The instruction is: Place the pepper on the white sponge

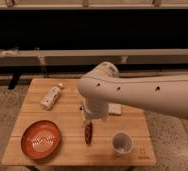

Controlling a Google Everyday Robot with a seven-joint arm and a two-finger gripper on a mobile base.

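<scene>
The pepper (88, 134) is a slim dark red shape pointing towards me on the wooden table (72, 120), left of the white cup. The white sponge (116, 109) lies behind and to the right of it, partly hidden by my white arm (137, 92). My gripper (87, 119) reaches down from under the arm, right above the pepper's far end and left of the sponge. It does not touch the pepper.
A white bottle (51, 97) lies on its side at the back left. An orange plate (41, 139) sits at the front left. A round white cup (122, 143) stands at the front right. Pale railings run behind the table.
</scene>
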